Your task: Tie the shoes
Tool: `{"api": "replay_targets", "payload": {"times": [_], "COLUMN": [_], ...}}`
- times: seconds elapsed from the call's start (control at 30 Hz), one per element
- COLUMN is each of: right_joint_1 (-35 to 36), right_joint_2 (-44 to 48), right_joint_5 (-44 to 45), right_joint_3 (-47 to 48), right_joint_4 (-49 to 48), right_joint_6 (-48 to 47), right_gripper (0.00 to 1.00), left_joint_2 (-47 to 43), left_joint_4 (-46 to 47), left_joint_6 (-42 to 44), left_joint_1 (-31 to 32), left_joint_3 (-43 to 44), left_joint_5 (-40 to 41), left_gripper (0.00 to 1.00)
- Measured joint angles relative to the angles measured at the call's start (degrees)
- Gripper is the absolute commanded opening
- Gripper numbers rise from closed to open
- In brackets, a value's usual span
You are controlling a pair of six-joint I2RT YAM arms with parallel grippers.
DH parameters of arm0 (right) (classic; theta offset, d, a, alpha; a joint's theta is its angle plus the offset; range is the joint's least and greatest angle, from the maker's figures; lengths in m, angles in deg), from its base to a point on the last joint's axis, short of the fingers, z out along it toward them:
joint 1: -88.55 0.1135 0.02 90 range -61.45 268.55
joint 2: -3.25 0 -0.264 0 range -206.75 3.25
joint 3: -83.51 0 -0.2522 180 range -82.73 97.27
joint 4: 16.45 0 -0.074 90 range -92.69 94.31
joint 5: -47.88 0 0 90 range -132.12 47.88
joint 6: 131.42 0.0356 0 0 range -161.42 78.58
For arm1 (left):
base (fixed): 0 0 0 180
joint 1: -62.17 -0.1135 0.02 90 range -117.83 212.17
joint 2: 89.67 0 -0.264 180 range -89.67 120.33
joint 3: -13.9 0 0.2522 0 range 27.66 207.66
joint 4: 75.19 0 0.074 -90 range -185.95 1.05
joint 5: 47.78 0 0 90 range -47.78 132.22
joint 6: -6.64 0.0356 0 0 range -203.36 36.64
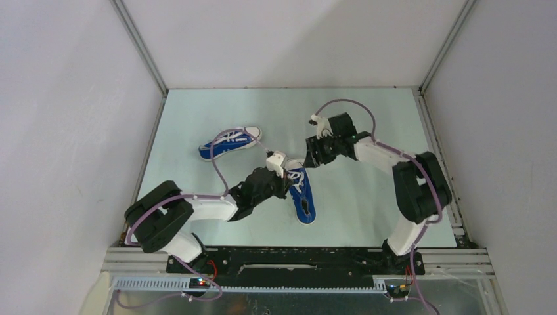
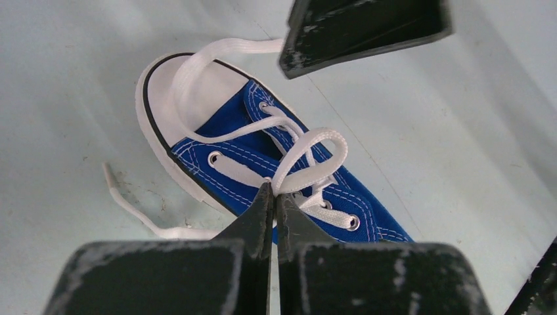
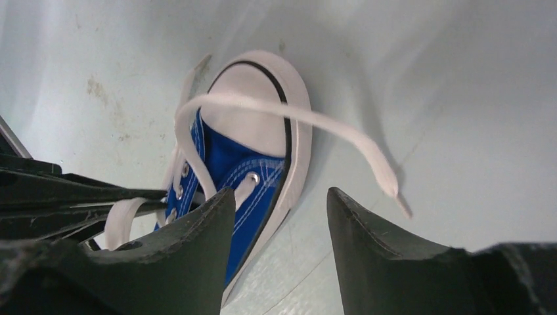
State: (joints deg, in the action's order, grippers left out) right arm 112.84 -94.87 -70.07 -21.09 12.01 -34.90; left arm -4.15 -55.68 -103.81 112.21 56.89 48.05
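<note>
ok so here's where I'm at. My left gripper (image 2: 271, 197) is squeezed fully together, fingers flat against each other. It's pinching the base of a white lace loop (image 2: 320, 135) right over the tongue of the near shoe (image 2: 226, 118). The loop stands up out of the pinch and arches toward 1 o'clock in my left wrist view.

From the top camera that shoe sits about mid-table, toe at 12 o'clock and heel at 6. My left arm comes at it from 8 o'clock.

My right gripper (image 3: 281, 197) is spread wide and gripping nothing. It hangs at the toe end, roughly 1 o'clock of the shoe in the top view. In its own camera one finger (image 3: 190, 256) overlaps the blue canvas by the lace holes. Honestly I can't tell if it's actually touching the canvas or just in front of it.

A lace tail (image 3: 328, 125) drapes across the white toe cap and runs out toward 4 o'clock, its tip ending just past my other finger, not between them. The second loose end (image 2: 128, 205) lies on the table (image 2: 59, 79) at about 8 o'clock of the toe in the left wrist view.

The other shoe (image 1: 230, 143) is well apart, at 10 o'clock of the near one, toe pointing to about 2 o'clock, and neither gripper is touching it
</note>
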Motion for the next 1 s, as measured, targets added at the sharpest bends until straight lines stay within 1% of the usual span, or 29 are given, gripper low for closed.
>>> {"api": "replay_targets", "payload": {"times": [0.13, 0.4, 0.63, 0.73, 0.77, 0.87, 0.9, 0.93, 0.97, 1.0], "right_joint_1": [0.0, 0.0, 1.5, 2.2, 2.3, 2.4, 2.4, 2.3, 2.2, 2.1], "right_joint_2": [-5.9, -15.1, -19.1, -20.0, -20.1, -20.1, -20.1, -20.1, -20.1, -20.1], "right_joint_5": [-3.4, -7.0, -6.8, -7.5, -7.9, -9.4, -9.6, -9.9, -10.3, -10.5], "right_joint_3": [6.0, 16.2, 20.8, 21.7, 21.7, 21.8, 21.8, 21.8, 21.8, 21.8], "right_joint_4": [1.2, 3.7, 7.5, 8.0, 8.3, 9.2, 9.5, 9.7, 10.0, 10.1], "right_joint_6": [-4.7, -11.8, -15.5, -16.7, -17.2, -18.2, -18.5, -18.7, -18.9, -19.0], "right_gripper": [0.59, 0.57, 0.53, 0.47, 0.47, 0.51, 0.51, 0.49, 0.43, 0.40], "left_joint_2": [0.0, -0.2, -1.1, -1.2, -1.2, -1.2, -1.2, -1.2, -1.2, -1.2], "left_joint_4": [3.5, 6.4, 7.8, 8.2, 8.2, 8.2, 8.2, 8.2, 8.2, 8.2], "left_joint_6": [-2.7, -6.2, -7.8, -8.1, -8.1, -8.1, -8.1, -8.1, -8.1, -8.1], "left_joint_1": [-0.3, -1.4, -2.1, -2.3, -2.4, -2.5, -2.5, -2.6, -2.6, -2.6], "left_joint_3": [-2.0, -4.0, -5.2, -5.2, -5.2, -5.2, -5.2, -5.2, -5.2, -5.2], "left_joint_5": [0.4, 1.4, 1.5, 1.4, 1.4, 1.4, 1.4, 1.4, 1.4, 1.4], "left_gripper": [0.00, 0.00, 0.00, 0.00, 0.00, 0.00, 0.00, 0.00, 0.00, 0.00]}}
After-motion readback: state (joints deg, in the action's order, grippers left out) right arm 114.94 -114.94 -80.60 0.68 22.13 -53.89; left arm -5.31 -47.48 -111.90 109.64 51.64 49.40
